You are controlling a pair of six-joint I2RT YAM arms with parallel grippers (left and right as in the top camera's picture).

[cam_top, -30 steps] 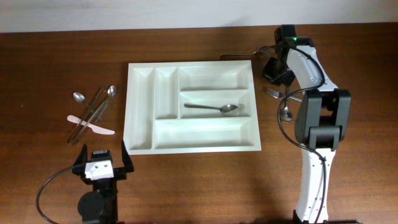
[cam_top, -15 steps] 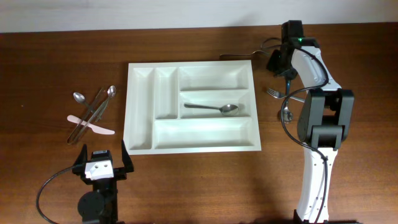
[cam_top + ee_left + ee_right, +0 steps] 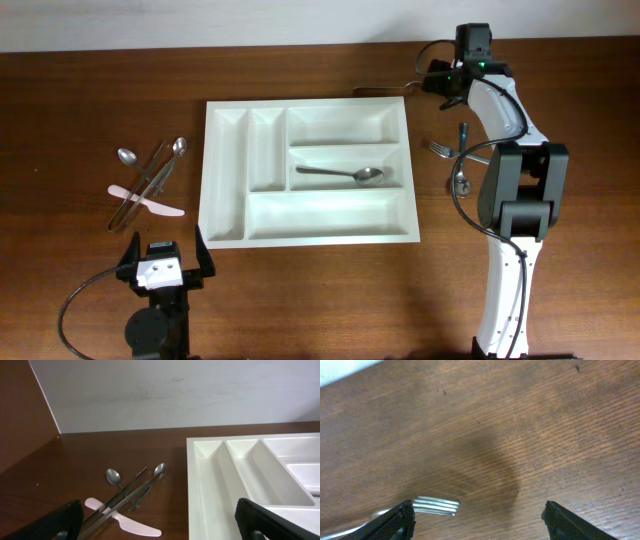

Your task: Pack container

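The container (image 3: 228, 170), a big white tray with several compartments, lies mid-table and holds one metal spoon (image 3: 345, 174) in its middle right compartment. My right gripper (image 3: 438, 80) hovers behind the tray's back right corner. In the right wrist view this gripper (image 3: 480, 521) is open over bare wood, and blurred fork tines (image 3: 437, 505) lie beside its left finger (image 3: 395, 520). My left gripper (image 3: 165, 262) stays raised at the front left. It is open (image 3: 160, 527), facing the container (image 3: 210, 485) and a cutlery pile (image 3: 130, 495).
Loose spoons, metal tongs and a pink plastic knife (image 3: 150, 205) are crossed left of the tray. A fork and a dark-handled spoon (image 3: 461, 150) lie right of it. A metal handle (image 3: 385, 90) rests behind the tray.
My right gripper went from shut to open and drew back toward the table's far edge. The dark-handled spoon now lies uncovered by the fork. The left arm has not moved.
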